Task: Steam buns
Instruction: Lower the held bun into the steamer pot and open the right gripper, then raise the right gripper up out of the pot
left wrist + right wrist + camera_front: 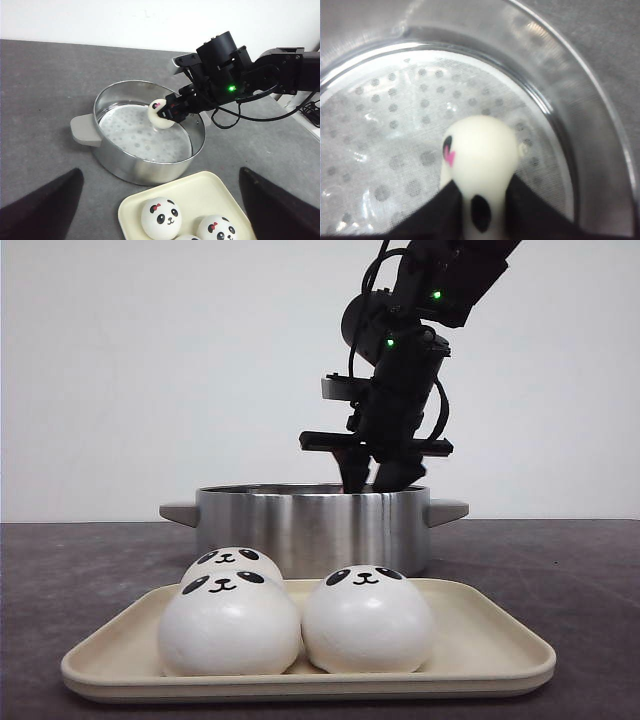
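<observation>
My right gripper [375,475] reaches down into the steel pot [315,525] and is opening around a white panda bun [160,114]. In the right wrist view the bun [480,155] is between the black fingers [435,210], just above the dotted steamer liner [395,125]. Three more panda buns [228,625] [367,620] [232,562] sit on the cream tray [480,650] in front of the pot. My left gripper [160,171] is open and empty, high above the tray's buns [161,218], and is out of the front view.
The pot has grey handles on both sides [180,512]. The tray [200,195] lies close in front of the pot on the dark grey table [560,570]. A white wall stands behind.
</observation>
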Robot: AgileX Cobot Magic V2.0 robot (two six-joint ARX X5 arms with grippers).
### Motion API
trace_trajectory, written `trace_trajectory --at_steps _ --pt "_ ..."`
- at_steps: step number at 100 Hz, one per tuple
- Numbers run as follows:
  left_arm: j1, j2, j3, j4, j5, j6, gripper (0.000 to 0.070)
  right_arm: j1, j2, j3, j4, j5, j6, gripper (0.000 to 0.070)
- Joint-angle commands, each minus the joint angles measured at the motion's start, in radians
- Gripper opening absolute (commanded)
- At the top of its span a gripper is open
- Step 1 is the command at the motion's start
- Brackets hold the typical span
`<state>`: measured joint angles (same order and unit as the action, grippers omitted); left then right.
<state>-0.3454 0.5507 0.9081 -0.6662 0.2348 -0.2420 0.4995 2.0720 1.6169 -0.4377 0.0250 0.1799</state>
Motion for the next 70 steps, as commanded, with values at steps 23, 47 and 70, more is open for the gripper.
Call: trace_trajectory --at_steps 23,47,70 --pt "-0.005 0.021 0.011 0.007 -0.002 0.017 0.0598 0.006 0.019 0.053 -0.032 0.003 -0.004 0.0514" --pt "-0.005 0.055 0.011 0.006 0.034 -0.014 0.0597 0.004 0.010 0.300 -0.293 0.001 -0.008 0.0363" --pt "-0.045 0.185 0.011 -0.055 0.080 -0.031 0.0596 0.056 -0.155 0.397 -0.406 -0.001 -0.064 0.0014"
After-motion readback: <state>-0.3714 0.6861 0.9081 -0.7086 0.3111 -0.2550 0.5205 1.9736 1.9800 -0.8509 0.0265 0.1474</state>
